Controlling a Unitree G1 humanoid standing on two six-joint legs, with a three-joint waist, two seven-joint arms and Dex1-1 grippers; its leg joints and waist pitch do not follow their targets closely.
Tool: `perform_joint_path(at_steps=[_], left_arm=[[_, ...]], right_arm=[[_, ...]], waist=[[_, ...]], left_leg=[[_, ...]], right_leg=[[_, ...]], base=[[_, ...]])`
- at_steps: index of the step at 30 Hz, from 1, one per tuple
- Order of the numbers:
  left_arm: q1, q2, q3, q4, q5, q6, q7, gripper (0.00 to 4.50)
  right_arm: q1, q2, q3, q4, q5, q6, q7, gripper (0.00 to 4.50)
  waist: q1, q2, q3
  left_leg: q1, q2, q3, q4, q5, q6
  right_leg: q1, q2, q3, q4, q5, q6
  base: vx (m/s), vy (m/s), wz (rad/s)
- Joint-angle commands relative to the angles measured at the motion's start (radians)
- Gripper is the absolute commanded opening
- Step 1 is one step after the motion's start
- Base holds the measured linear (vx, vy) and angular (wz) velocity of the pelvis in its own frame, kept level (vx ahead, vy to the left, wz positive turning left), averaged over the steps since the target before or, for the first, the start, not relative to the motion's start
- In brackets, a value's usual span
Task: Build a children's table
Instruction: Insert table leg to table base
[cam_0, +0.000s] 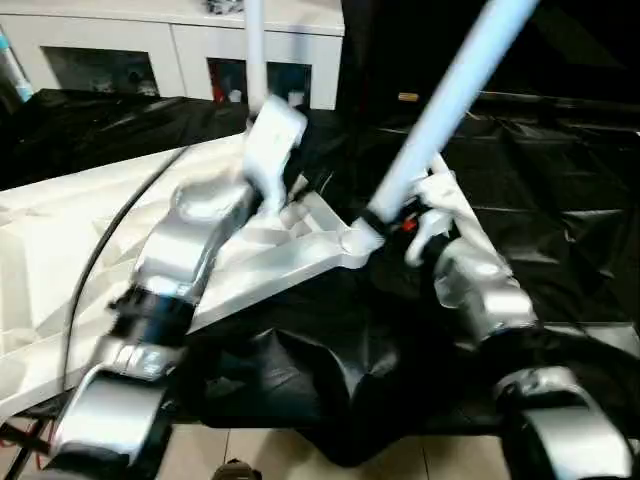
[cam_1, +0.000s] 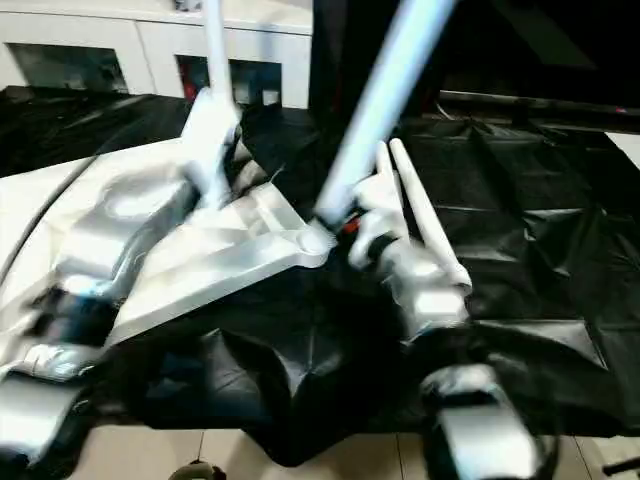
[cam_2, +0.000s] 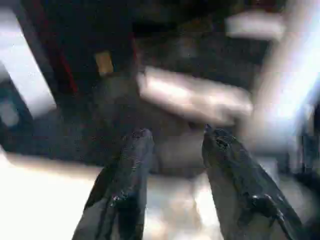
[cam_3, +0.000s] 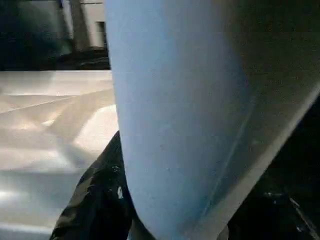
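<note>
The children's table top (cam_0: 60, 240) lies ribbed side up on the black cloth, at the left. One white leg (cam_0: 255, 50) stands upright in a far corner. My left gripper (cam_2: 175, 137) is beside its base, its fingers (cam_2: 132, 165) apart with nothing between them. A second leg (cam_0: 450, 100) leans to the right, with its foot at the near corner socket (cam_0: 355, 240). My right gripper (cam_0: 415, 225) is shut on this leg just above the socket. In the right wrist view the leg (cam_3: 185, 110) lies against one black finger (cam_3: 97, 200). Two more legs (cam_1: 425, 215) lie on the cloth by my right arm.
The black-draped work table (cam_0: 570, 210) reaches to the right and far side. Its front edge drops to the floor (cam_0: 300, 450) close to me. A white cabinet with glass doors (cam_0: 180, 50) stands behind. A black cable (cam_0: 100, 250) runs over the table top.
</note>
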Motion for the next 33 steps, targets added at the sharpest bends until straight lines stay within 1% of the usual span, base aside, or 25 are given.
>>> perform_joint_path(at_steps=[1,3,4,5,6,7,8,9,10,11,12,14,16,17,19,20,23,26,28,29,30,31,33], left_arm=[[0.008,-0.016,-0.039,0.03,-0.003,0.034,-0.034,2.26],[0.009,-0.019,-0.065,0.096,0.024,0.009,-0.034,2.41],[0.008,-0.019,-0.079,0.124,0.038,-0.006,-0.028,2.55],[0.004,-0.027,-0.087,0.168,0.053,-0.011,-0.011,2.66],[0.002,-0.035,-0.09,0.202,0.055,-0.007,-0.009,2.7],[0.001,-0.038,-0.09,0.212,0.056,-0.004,-0.011,2.7],[0.002,-0.038,-0.093,0.223,0.06,-0.002,-0.011,2.71],[0.002,-0.041,-0.094,0.239,0.065,0.004,-0.009,2.52],[0.003,-0.042,-0.095,0.251,0.067,0.011,-0.011,2.52],[0.003,-0.042,-0.095,0.253,0.068,0.012,-0.011,2.39],[0.004,-0.042,-0.096,0.266,0.071,0.017,-0.014,2.35],[0.006,-0.037,-0.1,0.274,0.076,0.016,-0.014,2.05],[0.003,-0.026,-0.116,0.3,0.091,-0.008,-0.021,2.01],[0.002,-0.023,-0.119,0.312,0.091,-0.018,-0.035,1.96],[0.003,-0.024,-0.116,0.315,0.087,-0.019,-0.045,1.69],[0.005,-0.021,-0.119,0.313,0.088,-0.024,-0.056,1.57],[0.012,-0.014,-0.132,0.308,0.095,-0.044,-0.086,1.5],[0.018,-0.01,-0.147,0.312,0.105,-0.057,-0.097,1.11],[0.019,-0.01,-0.148,0.314,0.106,-0.059,-0.097,1.11],[0.019,-0.009,-0.153,0.317,0.109,-0.06,-0.103,0.91],[0.019,-0.006,-0.159,0.319,0.115,-0.06,-0.113,0.91],[0.018,-0.004,-0.161,0.32,0.117,-0.061,-0.117,0.69],[0.017,-0.001,-0.166,0.322,0.122,-0.06,-0.125,0.68]], right_arm=[[-0.017,-0.008,-0.016,0.011,-0.008,-0.004,-0.011,1.91],[-0.022,-0.022,-0.017,0.018,-0.014,0.001,-0.015,1.91],[-0.024,-0.028,-0.017,0.021,-0.015,0.002,-0.017,1.91],[-0.023,-0.035,-0.015,0.017,-0.016,0.008,-0.016,1.91],[-0.022,-0.039,-0.014,0.014,-0.017,0.012,-0.016,1.91],[-0.022,-0.04,-0.014,0.014,-0.017,0.012,-0.016,1.91],[-0.021,-0.042,-0.014,0.012,-0.018,0.013,-0.016,1.91],[-0.019,-0.044,-0.015,0.011,-0.018,0.013,-0.017,1.91],[-0.018,-0.046,-0.016,0.013,-0.019,0.012,-0.018,1.91],[-0.018,-0.046,-0.016,0.013,-0.019,0.011,-0.018,1.91],[-0.018,-0.047,-0.017,0.016,-0.02,0.01,-0.019,1.91],[-0.015,-0.047,-0.017,0.013,-0.02,0.01,-0.019,1.91],[-0.012,-0.046,-0.015,0.01,-0.021,0.011,-0.02,1.91],[-0.011,-0.046,-0.014,0.009,-0.021,0.012,-0.021,1.91],[-0.011,-0.046,-0.014,0.009,-0.022,0.012,-0.021,1.91],[-0.013,-0.046,-0.014,0.011,-0.024,0.012,-0.021,1.91],[-0.017,-0.044,-0.012,0.019,-0.028,0.011,-0.018,1.91],[-0.027,-0.041,-0.007,0.028,-0.031,0.015,-0.012,1.91],[-0.028,-0.042,-0.005,0.029,-0.031,0.018,-0.008,1.91],[-0.031,-0.042,0.001,0.03,-0.033,0.027,0.002,1.91],[-0.033,-0.043,0.008,0.03,-0.036,0.034,0.012,1.91],[-0.034,-0.044,0.01,0.03,-0.037,0.037,0.015,1.91],[-0.036,-0.045,0.015,0.031,-0.04,0.043,0.025,1.91]], waist=[[0.0,0.001,-0.074],[0.004,0.006,-0.077],[0.004,0.005,-0.077],[0.003,0.007,-0.077],[0.004,0.01,-0.077],[0.003,0.007,-0.076],[0.001,0.01,-0.076],[0.001,0.015,-0.076],[-0.001,0.011,-0.076],[-0.002,0.015,-0.075],[0.0,0.019,-0.076],[-0.003,0.015,-0.075],[-0.003,0.02,-0.075],[-0.003,0.018,-0.075],[-0.002,0.019,-0.076],[-0.002,0.017,-0.075],[-0.002,0.018,-0.075],[-0.002,0.018,-0.076],[-0.002,0.018,-0.075],[-0.002,0.018,-0.075],[-0.003,0.017,-0.074],[-0.003,0.018,-0.075],[-0.002,0.018,-0.074]], left_leg=[[0.029,0.001,0.01,-0.046,-0.036,0.037],[0.028,0.001,0.008,-0.044,-0.027,0.041],[0.025,0.002,0.006,-0.045,-0.03,0.041],[0.023,0.0,0.006,-0.044,-0.035,0.041],[0.024,0.0,0.005,-0.044,-0.048,0.037],[0.024,0.0,0.006,-0.045,-0.053,0.036],[0.023,0.0,0.005,-0.045,-0.066,0.031],[0.023,0.0,0.004,-0.045,-0.071,0.027],[0.023,0.001,0.004,-0.045,-0.08,0.025],[0.023,0.0,0.004,-0.046,-0.091,0.022],[0.023,0.001,0.002,-0.046,-0.097,0.019],[0.023,0.002,0.002,-0.047,-0.103,0.02],[0.024,0.002,0.001,-0.047,-0.11,0.022],[0.024,0.001,0.001,-0.046,-0.111,0.023],[0.023,0.003,0.001,-0.047,-0.107,0.021],[0.023,0.002,0.001,-0.047,-0.105,0.022],[0.024,0.003,0.001,-0.048,-0.11,0.024],[0.024,0.003,0.001,-0.047,-0.105,0.027],[0.023,0.003,0.001,-0.047,-0.105,0.027],[0.024,0.003,0.001,-0.047,-0.109,0.027],[0.023,0.003,0.001,-0.048,-0.109,0.028],[0.023,0.003,0.001,-0.048,-0.108,0.027],[0.024,0.004,0.001,-0.048,-0.114,0.026]], right_leg=[[0.049,-0.037,0.037,-0.05,0.172,-0.25],[0.05,-0.038,0.037,-0.047,0.205,-0.251],[0.052,-0.039,0.036,-0.046,0.219,-0.253],[0.053,-0.038,0.035,-0.046,0.225,-0.251],[0.054,-0.04,0.036,-0.048,0.221,-0.25],[0.055,-0.04,0.035,-0.049,0.216,-0.249],[0.056,-0.041,0.035,-0.051,0.204,-0.249],[0.055,-0.042,0.035,-0.05,0.199,-0.251],[0.056,-0.042,0.035,-0.051,0.191,-0.253],[0.056,-0.042,0.035,-0.053,0.181,-0.255],[0.057,-0.043,0.035,-0.052,0.174,-0.258],[0.057,-0.042,0.035,-0.052,0.173,-0.261],[0.055,-0.042,0.035,-0.053,0.167,-0.263],[0.055,-0.041,0.035,-0.054,0.167,-0.262],[0.056,-0.043,0.034,-0.053,0.173,-0.267],[0.055,-0.043,0.034,-0.052,0.177,-0.27],[0.055,-0.043,0.034,-0.053,0.169,-0.271],[0.055,-0.044,0.035,-0.051,0.178,-0.272],[0.055,-0.044,0.035,-0.051,0.18,-0.273],[0.055,-0.044,0.034,-0.051,0.177,-0.274],[0.056,-0.043,0.034,-0.052,0.17,-0.272],[0.055,-0.044,0.034,-0.052,0.169,-0.272],[0.055,-0.045,0.035,-0.053,0.164,-0.272]], base=[[0.0,0.0,0.0],[0.0,0.0,0.0],[0.0,0.0,0.0],[0.0,0.0,0.0],[0.0,0.0,0.0],[0.0,0.0,0.0],[0.0,0.0,0.0],[0.0,0.0,0.0],[0.0,0.0,0.0],[0.0,0.0,0.0],[0.0,0.0,0.0],[0.0,0.0,0.0],[0.0,0.0,0.0],[0.0,0.0,0.0],[0.0,0.0,0.0],[0.0,0.0,0.0],[0.0,0.0,0.0],[0.0,0.0,0.0],[0.0,0.0,0.0],[0.0,0.0,0.0],[0.0,0.0,0.0],[0.0,0.0,0.0],[0.0,0.0,0.0]])
